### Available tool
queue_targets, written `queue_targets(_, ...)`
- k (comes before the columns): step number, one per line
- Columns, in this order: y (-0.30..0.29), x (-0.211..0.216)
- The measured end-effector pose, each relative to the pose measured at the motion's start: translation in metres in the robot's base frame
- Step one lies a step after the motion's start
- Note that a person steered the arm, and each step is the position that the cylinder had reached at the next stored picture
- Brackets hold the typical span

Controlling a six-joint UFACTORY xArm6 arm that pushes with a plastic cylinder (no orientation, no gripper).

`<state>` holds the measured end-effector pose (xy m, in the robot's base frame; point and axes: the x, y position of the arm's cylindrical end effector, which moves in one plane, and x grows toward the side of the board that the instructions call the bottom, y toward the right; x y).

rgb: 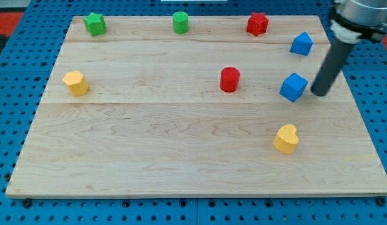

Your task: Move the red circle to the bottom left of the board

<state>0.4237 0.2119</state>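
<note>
Since my tip point(319, 93) has no gripper, it sits right of the blue cube point(294, 87), well apart from the red circle point(230, 79), which needs pushing down-left.

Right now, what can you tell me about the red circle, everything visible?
The red circle is a short, solid-looking red cylinder with a matte finish, standing upright on its flat end on the wooden board. It sits slightly right of the board's middle, in the upper half. Nothing touches it: the nearest block, the blue cube, lies apart to the view's right, and my tip is beyond that cube, just right of it. It is nowhere near the bottom left corner yet.
</note>
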Motion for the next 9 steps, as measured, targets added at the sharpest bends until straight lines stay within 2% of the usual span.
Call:
queue_targets(1,-0.028,-0.011)
queue_targets(2,-0.021,-0.012)
queue_targets(3,0.034,-0.030)
queue_targets(5,0.086,-0.092)
queue_targets(6,0.097,-0.103)
queue_targets(9,0.097,-0.095)
